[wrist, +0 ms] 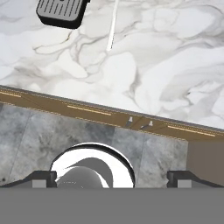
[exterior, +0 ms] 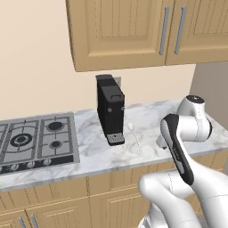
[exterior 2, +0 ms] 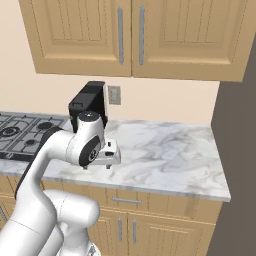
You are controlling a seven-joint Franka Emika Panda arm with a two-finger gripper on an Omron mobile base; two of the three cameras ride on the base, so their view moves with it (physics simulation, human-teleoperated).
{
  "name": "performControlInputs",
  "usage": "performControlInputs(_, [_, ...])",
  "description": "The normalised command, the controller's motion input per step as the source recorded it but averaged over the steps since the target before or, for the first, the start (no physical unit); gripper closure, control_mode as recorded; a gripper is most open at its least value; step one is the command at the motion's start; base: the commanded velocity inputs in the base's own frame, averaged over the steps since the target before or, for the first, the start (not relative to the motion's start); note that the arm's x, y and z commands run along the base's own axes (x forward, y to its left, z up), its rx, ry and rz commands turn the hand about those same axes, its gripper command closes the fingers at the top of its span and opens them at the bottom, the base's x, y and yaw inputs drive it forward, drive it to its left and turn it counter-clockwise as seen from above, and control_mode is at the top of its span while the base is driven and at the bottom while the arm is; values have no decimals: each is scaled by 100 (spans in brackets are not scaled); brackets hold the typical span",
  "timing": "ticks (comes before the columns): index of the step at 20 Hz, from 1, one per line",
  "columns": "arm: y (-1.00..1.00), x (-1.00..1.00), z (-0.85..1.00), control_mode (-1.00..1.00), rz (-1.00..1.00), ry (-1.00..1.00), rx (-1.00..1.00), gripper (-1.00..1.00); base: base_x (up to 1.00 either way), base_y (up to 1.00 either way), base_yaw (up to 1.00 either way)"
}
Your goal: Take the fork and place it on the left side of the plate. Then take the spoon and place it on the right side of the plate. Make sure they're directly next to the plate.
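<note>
- The gripper (wrist: 112,177) hangs out past the front edge of the marble counter (exterior: 147,149), its two dark fingertips (wrist: 41,178) spread wide with nothing between them.
- In the right base view the hand (exterior 2: 102,156) sits low in front of the black coffee machine (exterior 2: 90,106), over the counter's front part.
- The spoon (exterior: 133,132), pale and slim, lies flat on the marble just right of the coffee machine's base, its little rounded bowl toward the wall and its handle toward the counter's front edge.
- In the hand view the spoon's handle (wrist: 112,27) shows as a thin white line on the marble, just beside the coffee machine's drip tray (wrist: 61,12).
- The gripper is well apart from the spoon, not touching it.
- To the left of the coffee machine, a gas hob (exterior: 38,140) is set into the counter.
- Wooden wall cabinets (exterior 2: 135,35) hang above the coffee machine.
</note>
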Motion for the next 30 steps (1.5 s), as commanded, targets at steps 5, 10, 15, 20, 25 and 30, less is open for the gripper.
performControlInputs(5, [0,0,0,-100,0,0,0,-100,0,0,0])
performControlInputs(10, [0,0,0,-100,0,0,0,-100,0,0,0])
performControlInputs(15, [0,0,0,-100,0,0,0,-100,0,0,0])
performControlInputs(20, [-4,24,-13,-100,1,2,1,-100,0,0,0])
performControlInputs(25, [-17,49,-3,-100,2,11,22,-100,0,0,0])
performControlInputs(30, [-1,7,-6,-100,0,0,11,-100,0,0,0])
